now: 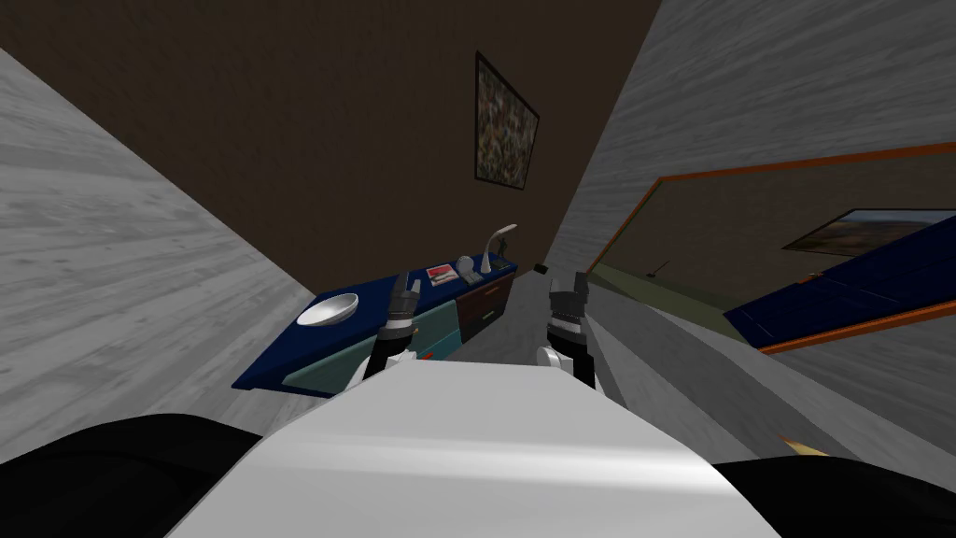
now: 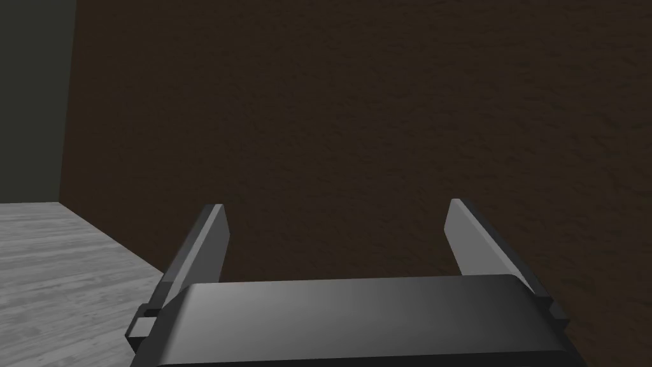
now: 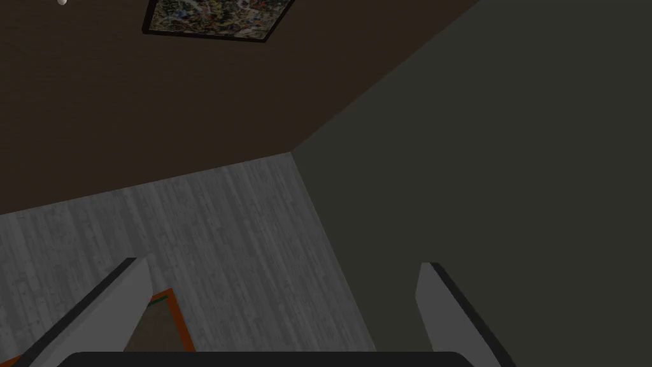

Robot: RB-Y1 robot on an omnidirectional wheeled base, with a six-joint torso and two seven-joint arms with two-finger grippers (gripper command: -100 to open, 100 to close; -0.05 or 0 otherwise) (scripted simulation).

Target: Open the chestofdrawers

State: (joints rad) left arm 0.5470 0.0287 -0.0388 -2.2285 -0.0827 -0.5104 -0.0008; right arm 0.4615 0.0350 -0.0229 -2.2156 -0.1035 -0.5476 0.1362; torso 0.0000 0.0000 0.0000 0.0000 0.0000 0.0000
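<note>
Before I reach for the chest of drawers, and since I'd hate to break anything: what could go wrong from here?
1. The white bowl sits on the blue top of the chest of drawers, close to my left hand; lowering that arm could knock it off.
2. The left hand is open, but its camera faces the brown wall, not the teal drawer front, so a reach now might miss.
</note>
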